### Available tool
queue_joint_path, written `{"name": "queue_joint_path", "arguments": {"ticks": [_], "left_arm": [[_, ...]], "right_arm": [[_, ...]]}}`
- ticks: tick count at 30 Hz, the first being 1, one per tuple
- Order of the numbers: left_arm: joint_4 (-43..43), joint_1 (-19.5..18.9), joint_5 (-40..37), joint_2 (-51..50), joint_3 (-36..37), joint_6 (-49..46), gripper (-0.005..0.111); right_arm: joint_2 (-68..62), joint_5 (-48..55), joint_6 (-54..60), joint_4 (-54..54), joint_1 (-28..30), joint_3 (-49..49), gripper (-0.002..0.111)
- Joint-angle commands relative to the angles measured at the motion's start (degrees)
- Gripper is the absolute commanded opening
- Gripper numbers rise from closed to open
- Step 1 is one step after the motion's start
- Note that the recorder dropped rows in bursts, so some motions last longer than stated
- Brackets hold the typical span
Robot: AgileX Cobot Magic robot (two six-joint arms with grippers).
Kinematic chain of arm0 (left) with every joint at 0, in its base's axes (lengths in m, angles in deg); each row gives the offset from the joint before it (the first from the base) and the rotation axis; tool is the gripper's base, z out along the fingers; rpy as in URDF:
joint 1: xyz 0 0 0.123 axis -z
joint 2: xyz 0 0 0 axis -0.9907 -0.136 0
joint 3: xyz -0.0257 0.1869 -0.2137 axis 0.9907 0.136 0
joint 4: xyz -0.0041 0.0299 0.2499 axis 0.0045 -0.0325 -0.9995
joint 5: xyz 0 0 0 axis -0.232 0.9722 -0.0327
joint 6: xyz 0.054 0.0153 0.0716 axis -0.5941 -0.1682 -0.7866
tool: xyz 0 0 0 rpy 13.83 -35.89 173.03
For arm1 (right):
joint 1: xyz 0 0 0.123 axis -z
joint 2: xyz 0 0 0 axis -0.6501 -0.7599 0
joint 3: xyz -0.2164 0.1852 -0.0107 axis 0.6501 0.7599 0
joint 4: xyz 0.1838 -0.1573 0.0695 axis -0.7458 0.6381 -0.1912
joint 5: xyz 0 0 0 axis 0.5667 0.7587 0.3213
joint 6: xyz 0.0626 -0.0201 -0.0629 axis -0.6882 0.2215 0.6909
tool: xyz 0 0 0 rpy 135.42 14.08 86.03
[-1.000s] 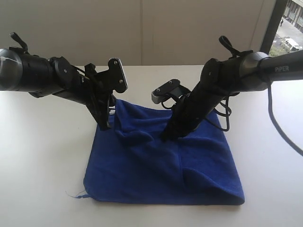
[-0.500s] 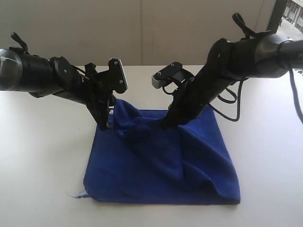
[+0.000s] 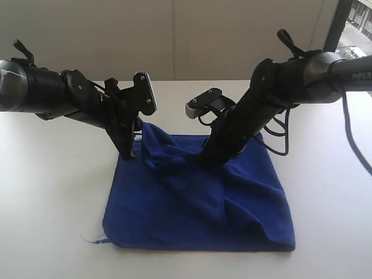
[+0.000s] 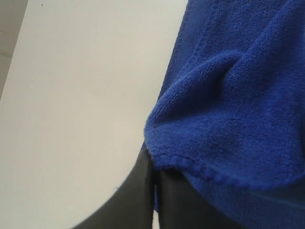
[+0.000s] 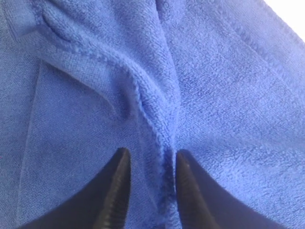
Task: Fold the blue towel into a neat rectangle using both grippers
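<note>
The blue towel (image 3: pixel 197 203) lies doubled over on the white table (image 3: pixel 52 192), rumpled along its far edge. My left gripper (image 3: pixel 129 154) sits at the far left corner, shut on the hemmed edge of the towel (image 4: pixel 228 119), which drapes over that gripper's tips (image 4: pixel 155 164). My right gripper (image 3: pixel 203 163) points down at the middle of the far edge. In the right wrist view the right gripper (image 5: pixel 150 157) is open, straddling a raised ridge of the towel (image 5: pixel 224 95) with a gap beside one finger.
A pale wall runs behind the table and a window frame (image 3: pixel 334 26) stands at the far right. Black cables (image 3: pixel 279 136) loop under the right arm. A blue thread (image 3: pixel 93 238) trails from the towel's near left corner.
The right gripper has opened and let go of the towel fold it held. It had lifted the cloth, then dropped a little. The left arm has not moved.
</note>
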Motion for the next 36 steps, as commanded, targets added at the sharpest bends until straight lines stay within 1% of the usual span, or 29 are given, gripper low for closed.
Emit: {"name": "queue_joint_path", "arguments": {"ticks": [1,7,17,22,30,36], "left_arm": [[0.53,0.15,-0.87,0.68,-0.16,-0.10,0.000],[0.53,0.15,-0.87,0.68,-0.16,-0.10,0.000],[0.53,0.15,-0.87,0.68,-0.16,-0.10,0.000],[0.53,0.15,-0.87,0.68,-0.16,-0.10,0.000],[0.53,0.15,-0.87,0.68,-0.16,-0.10,0.000],[0.53,0.15,-0.87,0.68,-0.16,-0.10,0.000]], "right_arm": [[0.42,0.40,0.37,-0.57,0.23,0.01,0.032],[2.53,0.89,0.37,-0.57,0.23,0.01,0.032],[2.22,2.39,0.37,-0.57,0.23,0.01,0.031],[0.69,2.39,0.37,-0.46,0.23,0.01,0.022],[2.26,0.99,0.27,0.85,0.23,0.01,0.000],[6.56,1.12,-3.27,3.80,0.23,0.01,0.000]]}}
